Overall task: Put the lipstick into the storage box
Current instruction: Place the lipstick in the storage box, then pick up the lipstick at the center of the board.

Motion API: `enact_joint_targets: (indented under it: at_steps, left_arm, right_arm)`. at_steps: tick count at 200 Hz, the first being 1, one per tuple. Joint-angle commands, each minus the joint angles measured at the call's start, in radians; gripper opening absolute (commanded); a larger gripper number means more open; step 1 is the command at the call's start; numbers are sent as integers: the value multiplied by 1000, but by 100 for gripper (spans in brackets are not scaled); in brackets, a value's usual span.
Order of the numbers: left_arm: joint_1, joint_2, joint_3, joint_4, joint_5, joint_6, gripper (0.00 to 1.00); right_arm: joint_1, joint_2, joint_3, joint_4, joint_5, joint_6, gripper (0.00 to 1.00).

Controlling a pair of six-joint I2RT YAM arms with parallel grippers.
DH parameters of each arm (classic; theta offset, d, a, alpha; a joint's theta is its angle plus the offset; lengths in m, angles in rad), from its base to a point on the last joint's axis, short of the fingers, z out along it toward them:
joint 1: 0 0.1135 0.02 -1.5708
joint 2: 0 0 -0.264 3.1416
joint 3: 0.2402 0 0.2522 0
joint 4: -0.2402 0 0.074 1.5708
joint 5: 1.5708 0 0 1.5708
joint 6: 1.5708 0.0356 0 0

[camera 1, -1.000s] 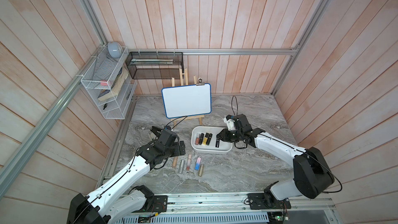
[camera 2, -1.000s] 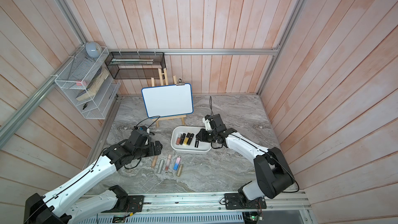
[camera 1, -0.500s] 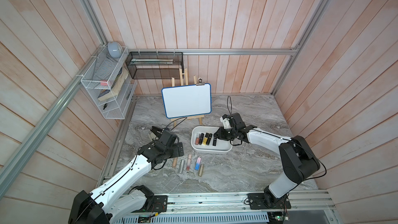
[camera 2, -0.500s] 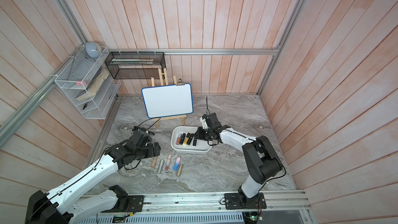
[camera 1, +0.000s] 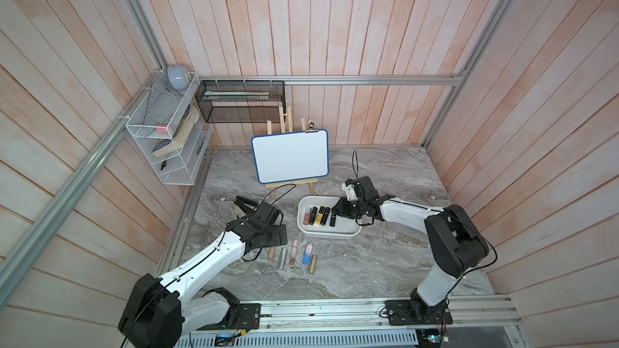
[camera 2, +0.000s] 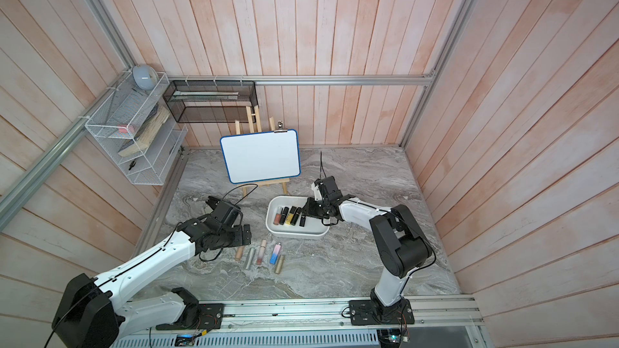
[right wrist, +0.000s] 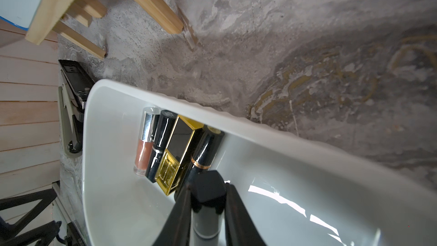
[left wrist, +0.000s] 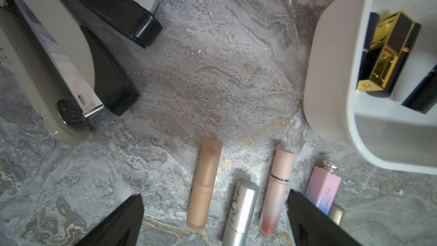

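The storage box [camera 1: 330, 234] [camera 2: 294, 233] is a shallow white tub on the marble, with several lipsticks lying side by side at its left end. My right gripper [camera 1: 335, 213] [right wrist: 208, 185] reaches down into it, shut on a black lipstick [right wrist: 205, 211] next to a black copper-ringed one [right wrist: 205, 147]. My left gripper [camera 1: 279, 234] [left wrist: 214, 194] hangs open above a row of loose lipsticks on the table: beige [left wrist: 204, 183], silver [left wrist: 241, 209], pale pink [left wrist: 275, 192] and pink-blue [left wrist: 322, 190]. It touches none of them.
A whiteboard on a wooden easel [camera 1: 290, 156] stands just behind the box. A black and a beige stapler-like thing [camera 1: 242, 207] lie beyond my left gripper. A white wire rack [camera 1: 167, 128] and a black mesh basket [camera 1: 241, 102] hang on the walls.
My right arm has swung left and brought the black lipstick a little further into the box. The left arm has come down a little.
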Motion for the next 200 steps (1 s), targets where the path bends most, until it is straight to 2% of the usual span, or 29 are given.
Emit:
enact_joint_targets:
  at_steps: [1,42,74,116,150,162,200]
  left_arm:
    - [5,10,-7,9,22,20,99]
    - [5,36,-15,29,42,21,93]
    - [5,65,-27,43,47,12,89]
    - [5,120,-31,63,59,8,84]
    - [5,145,-35,64,37,-2,75]
    - [5,150,-35,65,34,-4,69]
    - [5,160,-34,39,-6,-14,69]
  right_arm:
    - [-7,20,9,22,6,2,29]
    - [-9,11,0,28,2,1,37]
    - [-9,-34,-7,14,4,-7,38]
    - [-3,-164,-29,-11,8,-8,38]
    - [31,-257,-40,-48,25,-13,39]
    - [48,-281,-42,-64,37,-15,39]
    - [89,-329,-62,-81,55,-7,39]
